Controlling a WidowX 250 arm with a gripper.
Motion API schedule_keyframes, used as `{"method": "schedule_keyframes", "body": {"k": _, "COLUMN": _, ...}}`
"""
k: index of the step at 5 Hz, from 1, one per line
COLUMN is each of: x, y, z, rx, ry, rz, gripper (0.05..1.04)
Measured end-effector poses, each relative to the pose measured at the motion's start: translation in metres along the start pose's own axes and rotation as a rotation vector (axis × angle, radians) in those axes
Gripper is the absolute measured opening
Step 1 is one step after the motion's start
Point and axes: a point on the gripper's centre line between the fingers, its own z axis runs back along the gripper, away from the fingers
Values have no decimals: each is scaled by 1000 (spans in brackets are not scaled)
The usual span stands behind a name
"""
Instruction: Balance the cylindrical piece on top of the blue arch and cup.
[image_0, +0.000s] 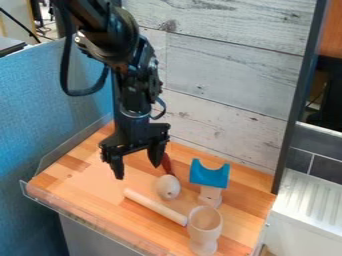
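While the black hand (138, 167) hangs over the rear left part of the counter (87, 180) as we look at it, its two fingers stand wide apart and point down. Next to the right-hand finger in our view we see a dark red stick (167, 164), slanting down towards a pale, rounded piece (167, 187). Nearer to us, the cylindrical piece (155, 206) lies on its side on the counter, slanting from below the hand towards the cup (204, 225). That cup stands upright with its mouth up; whether the cylinder's near end touches it, we can't tell. Behind the cup, the blue arch (209, 176) rests on a pale support (210, 195), its hollow facing up. Farther out, we have whitish boards (227, 75) behind the counter and a blue partition (40, 110) on the left.
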Motion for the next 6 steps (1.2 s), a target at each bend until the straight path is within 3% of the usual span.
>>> {"method": "schedule_keyframes", "body": {"k": 3, "x": -7, "y": 5, "z": -58, "rx": -10, "ry": 82, "rz": 87, "gripper": 1000}}
{"method": "schedule_keyframes", "body": {"k": 6, "x": -25, "y": 2, "z": -69, "rx": -39, "ry": 136, "rz": 73, "gripper": 1000}}
